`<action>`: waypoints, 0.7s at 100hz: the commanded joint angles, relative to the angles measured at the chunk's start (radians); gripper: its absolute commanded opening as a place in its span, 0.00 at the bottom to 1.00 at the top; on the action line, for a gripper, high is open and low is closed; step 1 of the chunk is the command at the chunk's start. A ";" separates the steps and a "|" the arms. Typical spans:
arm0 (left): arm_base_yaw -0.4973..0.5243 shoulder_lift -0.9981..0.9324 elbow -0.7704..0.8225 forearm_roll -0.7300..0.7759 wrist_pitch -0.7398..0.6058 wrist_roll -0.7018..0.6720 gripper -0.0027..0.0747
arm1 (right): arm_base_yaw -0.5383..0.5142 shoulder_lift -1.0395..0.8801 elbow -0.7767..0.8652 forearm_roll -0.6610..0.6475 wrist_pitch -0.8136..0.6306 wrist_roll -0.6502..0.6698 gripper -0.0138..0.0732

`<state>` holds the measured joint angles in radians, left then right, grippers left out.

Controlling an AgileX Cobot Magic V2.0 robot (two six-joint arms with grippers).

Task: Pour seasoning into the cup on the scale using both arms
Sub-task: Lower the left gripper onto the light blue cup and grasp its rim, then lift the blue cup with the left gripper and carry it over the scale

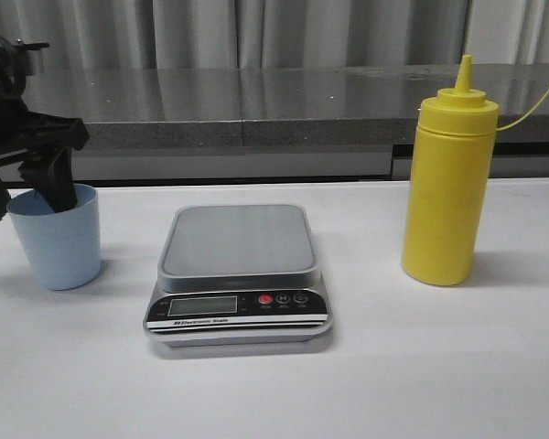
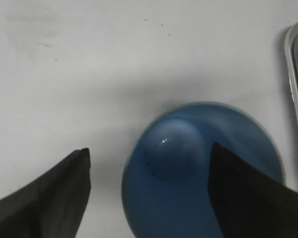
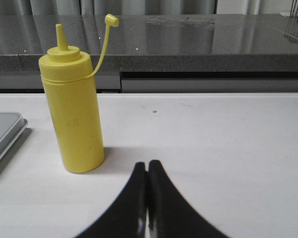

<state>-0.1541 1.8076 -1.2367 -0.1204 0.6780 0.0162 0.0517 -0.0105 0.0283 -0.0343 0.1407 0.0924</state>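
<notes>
Scale (image 1: 238,265) on white table (image 1: 421,366); grey counter, curtains behind. L fingers (image 2: 54,198) spread astride cup (image 1: 59,240) rim; R fingers (image 3: 148,198) closed, empty.

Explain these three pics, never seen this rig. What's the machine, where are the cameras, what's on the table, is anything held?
It is a two-armed robot at a white table. One picture looks forward over the table; the other two come from cameras on each wrist. On the table, left to right in the front view: a light blue cup, a digital scale with nothing on it, and a yellow squeeze bottle. The left gripper is open, one finger inside the cup and one outside, so it straddles the rim. The right gripper is shut and empty, short of the bottle. Nothing is lifted.
</notes>
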 commanded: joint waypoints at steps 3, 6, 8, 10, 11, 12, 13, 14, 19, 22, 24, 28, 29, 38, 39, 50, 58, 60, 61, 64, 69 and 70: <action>0.002 -0.032 -0.036 -0.007 -0.040 -0.006 0.66 | -0.005 -0.022 -0.015 -0.012 -0.074 -0.003 0.08; 0.002 -0.032 -0.036 -0.007 -0.040 -0.006 0.65 | -0.005 -0.022 -0.015 -0.012 -0.074 -0.003 0.08; 0.002 -0.030 -0.036 -0.007 -0.040 -0.006 0.65 | -0.005 -0.022 -0.015 -0.012 -0.074 -0.003 0.08; 0.002 -0.030 -0.036 -0.007 -0.040 -0.006 0.64 | -0.005 -0.022 -0.015 -0.012 -0.074 -0.003 0.08; 0.002 -0.030 -0.036 -0.007 -0.040 -0.006 0.63 | -0.005 -0.022 -0.015 -0.012 -0.074 -0.003 0.08; 0.002 -0.030 -0.036 -0.007 -0.040 -0.006 0.62 | -0.005 -0.022 -0.015 -0.012 -0.074 -0.003 0.08; 0.002 -0.030 -0.036 -0.007 -0.040 -0.006 0.62 | -0.005 -0.022 -0.015 -0.012 -0.074 -0.003 0.08; 0.002 -0.030 -0.036 -0.007 -0.040 -0.006 0.60 | -0.005 -0.022 -0.015 -0.012 -0.074 -0.003 0.08; 0.002 -0.030 -0.036 -0.007 -0.040 -0.006 0.54 | -0.005 -0.022 -0.015 -0.012 -0.074 -0.003 0.08; 0.002 -0.030 -0.036 -0.007 -0.040 -0.006 0.50 | -0.005 -0.022 -0.015 -0.012 -0.074 -0.003 0.08; 0.002 -0.030 -0.036 -0.007 -0.040 -0.006 0.47 | -0.005 -0.022 -0.015 -0.012 -0.074 -0.003 0.08; 0.002 -0.030 -0.036 -0.007 -0.040 -0.006 0.41 | -0.005 -0.022 -0.015 -0.012 -0.074 -0.003 0.08; 0.002 -0.030 -0.036 -0.007 -0.040 -0.006 0.40 | -0.005 -0.022 -0.015 -0.012 -0.074 -0.003 0.08; 0.002 -0.030 -0.036 -0.007 -0.040 -0.006 0.28 | -0.005 -0.022 -0.015 -0.012 -0.074 -0.003 0.08; 0.002 -0.030 -0.036 -0.007 -0.040 -0.006 0.27 | -0.005 -0.022 -0.015 -0.012 -0.074 -0.003 0.08; 0.002 -0.030 -0.036 -0.007 -0.040 -0.006 0.14 | -0.005 -0.022 -0.015 -0.012 -0.074 -0.003 0.08; 0.002 -0.030 -0.036 -0.007 -0.040 -0.006 0.07 | -0.005 -0.022 -0.015 -0.012 -0.074 -0.003 0.08; 0.002 -0.030 -0.036 -0.007 -0.040 -0.006 0.06 | -0.005 -0.022 -0.015 -0.012 -0.074 -0.003 0.08; 0.002 -0.030 -0.036 -0.007 -0.040 -0.006 0.05 | -0.005 -0.022 -0.015 -0.012 -0.074 -0.003 0.08; 0.002 -0.030 -0.036 -0.007 -0.040 -0.006 0.03 | -0.005 -0.022 -0.015 -0.012 -0.074 -0.003 0.08; 0.002 -0.030 -0.036 -0.007 -0.040 -0.006 0.01 | -0.005 -0.022 -0.015 -0.012 -0.074 -0.003 0.08; 0.002 -0.030 -0.036 -0.007 -0.040 -0.006 0.01 | -0.005 -0.022 -0.015 -0.012 -0.074 -0.003 0.08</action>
<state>-0.1541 1.8237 -1.2446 -0.1197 0.6669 0.0162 0.0517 -0.0105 0.0283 -0.0343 0.1407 0.0924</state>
